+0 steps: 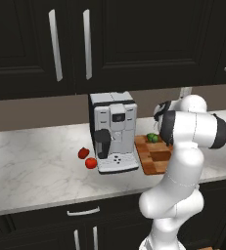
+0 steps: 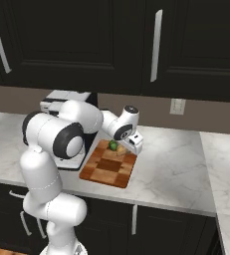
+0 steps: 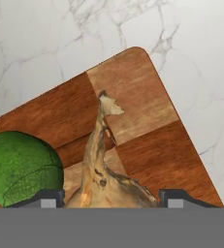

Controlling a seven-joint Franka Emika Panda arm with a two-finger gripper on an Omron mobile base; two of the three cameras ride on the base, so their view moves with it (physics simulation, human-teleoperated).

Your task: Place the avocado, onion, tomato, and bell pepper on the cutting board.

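Onion [image 3: 104, 164] is gripped between the gripper [image 3: 111, 196] tips over the cutting board [image 3: 147, 111], apparently not yet released; avocado [image 3: 19, 167] is placed there, while tomato [image 1: 90, 163] and bell pepper [image 1: 83, 153] are left beside the coffee machine [image 1: 113, 132].

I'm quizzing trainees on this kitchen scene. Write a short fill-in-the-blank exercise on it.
1. The avocado lies on the ____.
2. Between the tool's finger tips sits the ____.
3. The tomato and bell pepper lie on the counter beside the ____ machine.

Missing words: cutting board; onion; coffee.
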